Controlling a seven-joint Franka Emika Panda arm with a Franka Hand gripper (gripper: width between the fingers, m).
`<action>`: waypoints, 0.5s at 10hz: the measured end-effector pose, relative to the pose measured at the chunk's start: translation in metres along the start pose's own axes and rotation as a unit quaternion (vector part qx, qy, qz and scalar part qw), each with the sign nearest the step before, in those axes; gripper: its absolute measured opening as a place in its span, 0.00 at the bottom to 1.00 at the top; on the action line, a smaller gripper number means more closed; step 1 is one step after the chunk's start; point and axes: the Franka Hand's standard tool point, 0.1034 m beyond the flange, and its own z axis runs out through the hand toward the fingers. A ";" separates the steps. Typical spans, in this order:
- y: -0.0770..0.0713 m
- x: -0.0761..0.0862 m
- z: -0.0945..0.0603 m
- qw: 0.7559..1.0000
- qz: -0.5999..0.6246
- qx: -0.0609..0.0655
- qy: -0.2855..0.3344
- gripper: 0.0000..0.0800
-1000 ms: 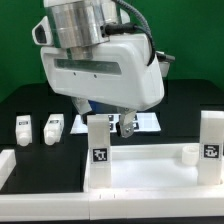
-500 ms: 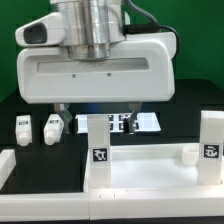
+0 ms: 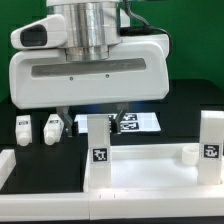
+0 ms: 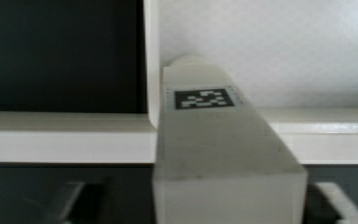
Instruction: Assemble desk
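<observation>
End effector [image 4: 208, 198] straddles the upright leg [image 4: 217, 150], jaws open with a gap either side, at the tabletop [image 3: 150, 165] corner toward the exterior view's left, so I'd centre first, close squarely on the flat faces, and avoid tilting it.

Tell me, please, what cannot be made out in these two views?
Wrist view: the gripper is blurred and cut off by the picture's edge, so contact with the upright leg is unclear.
Exterior view: the upright leg hides part of the fingers and part of the marker board.
Exterior view: tags on the two loose legs are too small to read.
</observation>
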 end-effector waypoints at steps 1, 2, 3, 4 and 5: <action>0.000 0.000 0.000 1.000 0.001 0.000 0.000 0.35; -0.002 0.000 0.001 0.998 0.060 0.001 0.002 0.36; -0.003 0.001 0.001 0.993 0.119 -0.001 0.005 0.36; -0.002 0.001 0.001 0.980 0.200 -0.004 0.008 0.36; -0.002 -0.001 0.001 0.954 0.300 -0.006 0.009 0.36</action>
